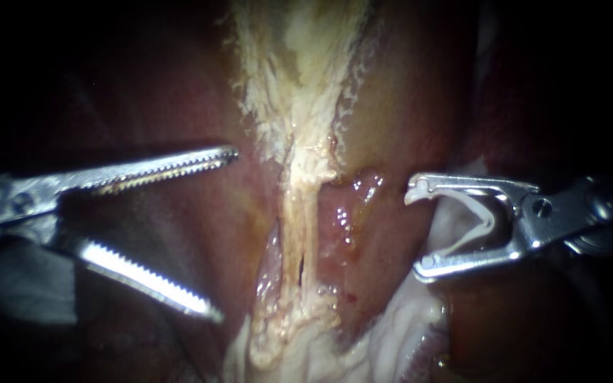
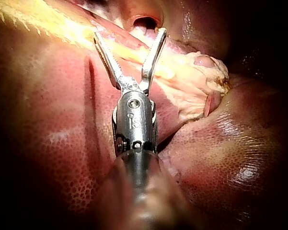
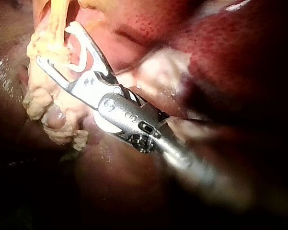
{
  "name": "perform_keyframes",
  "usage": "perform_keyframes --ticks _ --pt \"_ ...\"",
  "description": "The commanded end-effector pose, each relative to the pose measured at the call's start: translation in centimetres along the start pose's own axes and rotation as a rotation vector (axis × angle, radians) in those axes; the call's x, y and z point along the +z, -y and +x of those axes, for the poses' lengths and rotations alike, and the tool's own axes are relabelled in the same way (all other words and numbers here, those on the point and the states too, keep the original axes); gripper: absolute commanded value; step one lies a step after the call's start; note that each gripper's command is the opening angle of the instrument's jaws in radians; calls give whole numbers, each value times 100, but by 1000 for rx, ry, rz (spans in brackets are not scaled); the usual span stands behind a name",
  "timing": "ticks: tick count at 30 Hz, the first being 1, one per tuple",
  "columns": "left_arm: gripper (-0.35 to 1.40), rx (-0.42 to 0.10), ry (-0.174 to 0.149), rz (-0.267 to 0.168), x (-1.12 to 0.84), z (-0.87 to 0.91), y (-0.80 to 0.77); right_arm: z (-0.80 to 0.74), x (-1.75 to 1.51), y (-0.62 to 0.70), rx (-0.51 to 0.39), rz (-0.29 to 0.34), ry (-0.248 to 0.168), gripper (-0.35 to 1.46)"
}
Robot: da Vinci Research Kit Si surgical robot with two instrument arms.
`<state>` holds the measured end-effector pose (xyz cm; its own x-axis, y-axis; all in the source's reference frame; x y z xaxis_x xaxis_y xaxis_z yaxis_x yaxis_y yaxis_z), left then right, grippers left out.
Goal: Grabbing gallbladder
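A pale, frayed band of gallbladder tissue runs down the middle and narrows into a thin tube-like strand. My left instrument comes in from the left, its serrated jaws open wide. They stop just short of the band and grip nothing. In the left wrist view those jaws straddle the yellowish band without closing. My right instrument sits to the right of the strand. Its jaws stand apart and hold a white V-shaped clip between them. The same clip shows in the right wrist view, beside lumpy pale tissue.
Dark red liver flanks the pale band on both sides. A moist pink patch lies between the strand and the right jaws. White fatty tissue spreads below. Speckled liver fills the left wrist view around the shaft.
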<state>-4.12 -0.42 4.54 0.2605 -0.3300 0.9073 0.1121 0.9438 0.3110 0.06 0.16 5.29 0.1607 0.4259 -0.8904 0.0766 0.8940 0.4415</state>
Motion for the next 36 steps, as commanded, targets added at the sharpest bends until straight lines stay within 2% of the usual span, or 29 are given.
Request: perform_keyframes --ticks 1,3,5,9,12,16,19,20,26,36 --pt "99 0 0 1 0 0 0 0 0 0 0 0 0 59" --pt "99 0 0 -2 0 0 0 0 0 0 0 0 0 59" --pt "98 5 -6 -23 1 0 0 0 0 0 0 0 0 59" --pt "84 -158 -20 -120 4 -2 -1 0 0 0 0 0 0 59" --pt "67 -272 -19 -196 10 -4 -1 0 0 0 0 0 0 59" --pt "52 -363 -56 -262 24 -6 -4 0 0 0 0 0 0 59" --pt "47 -415 -100 -298 37 -8 -6 0 0 0 0 0 0 59" --pt "47 -424 -118 -309 41 -9 -7 0 0 0 0 0 0 59" --pt "41 -463 -168 -352 57 -9 -13 0 0 0 0 0 0 59" --pt "31 -487 -218 -397 68 4 -32 0 -1 0 0 0 0 59"
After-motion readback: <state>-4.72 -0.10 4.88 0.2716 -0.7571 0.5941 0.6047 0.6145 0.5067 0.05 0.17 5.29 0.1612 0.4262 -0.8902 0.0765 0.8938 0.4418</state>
